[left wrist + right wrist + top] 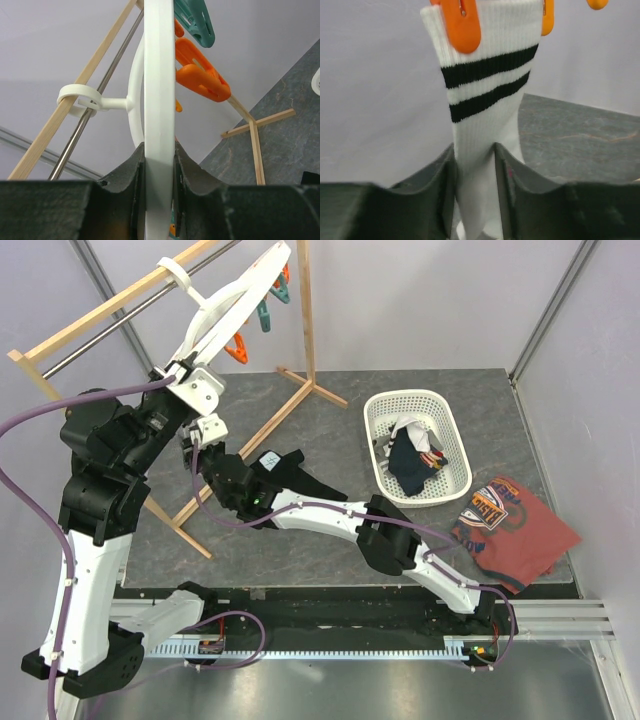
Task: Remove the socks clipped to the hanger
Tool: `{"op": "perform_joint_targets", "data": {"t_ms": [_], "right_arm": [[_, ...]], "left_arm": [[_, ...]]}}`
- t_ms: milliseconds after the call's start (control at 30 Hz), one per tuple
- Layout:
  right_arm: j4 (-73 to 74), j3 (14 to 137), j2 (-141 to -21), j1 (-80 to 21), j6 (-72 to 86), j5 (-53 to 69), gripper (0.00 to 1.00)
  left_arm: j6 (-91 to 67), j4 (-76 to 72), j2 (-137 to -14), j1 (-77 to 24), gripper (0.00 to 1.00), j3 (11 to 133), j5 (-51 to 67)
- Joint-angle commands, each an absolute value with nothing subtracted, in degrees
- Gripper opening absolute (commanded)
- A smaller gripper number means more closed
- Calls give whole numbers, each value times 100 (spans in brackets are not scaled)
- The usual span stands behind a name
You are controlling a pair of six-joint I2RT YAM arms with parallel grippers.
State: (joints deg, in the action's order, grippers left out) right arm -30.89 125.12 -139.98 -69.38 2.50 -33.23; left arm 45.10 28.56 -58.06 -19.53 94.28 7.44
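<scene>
The white ring hanger point(240, 295) hangs by its hook on the rail; orange and teal pegs point(262, 312) fringe it. My left gripper point(188, 370) is shut on the ring's lower edge; in the left wrist view the ring point(159, 95) runs between my closed jaws point(159, 172). A white sock with black stripes point(487, 95) hangs from an orange peg point(462, 25) clipped on its cuff. My right gripper point(475, 172) is closing on the sock's leg below the stripes. From above, the right gripper point(203, 447) sits just under the hanger.
The wooden rail frame point(300, 330) stands at the back left, its feet on the mat. A black garment point(295, 475) lies under my right arm. A white basket point(410, 396) holds a dark navy sock point(408, 468) and others. A red-brown shirt point(515, 530) lies at the right.
</scene>
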Motion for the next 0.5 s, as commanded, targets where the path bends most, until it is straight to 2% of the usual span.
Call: {"op": "perform_joint_targets", "data": {"t_ms": [0, 33, 100, 133, 167, 267, 333, 367, 467], "right_arm": [[-3102, 12736, -13896, -6943, 53, -3639, 33], [-3181, 12561, -13826, -6943, -165, -3621, 16], [-3199, 12376, -13563, -6943, -219, -3289, 0], [-3304, 12105, -13440, -6952, -237, -3122, 0], [-3357, 11946, -13177, -6952, -220, -2694, 0], [-3507, 11427, -12685, -6961, -1, -2225, 0], [-3664, 11146, -12508, -6987, 148, -1838, 0], [-3700, 11084, -12376, -7005, 184, -1767, 0], [-3700, 10969, -12183, -7049, 220, -1477, 0]], "left_arm": [[3955, 2628, -5739, -1951, 10, 9492, 650], [3877, 2628, -5713, -1951, 11, 9501, 659], [3815, 2575, -5661, -1942, 19, 9457, 642], [3727, 2566, -5582, -1951, 23, 9431, 633], [3648, 2532, -5529, -1951, 36, 9396, 607], [3315, 2461, -5335, -1942, 51, 9326, 650], [2982, 2435, -5221, -1951, 56, 9290, 650], [2875, 2443, -5186, -1942, 64, 9264, 650], [2480, 2426, -5019, -1951, 70, 9281, 650]]}}
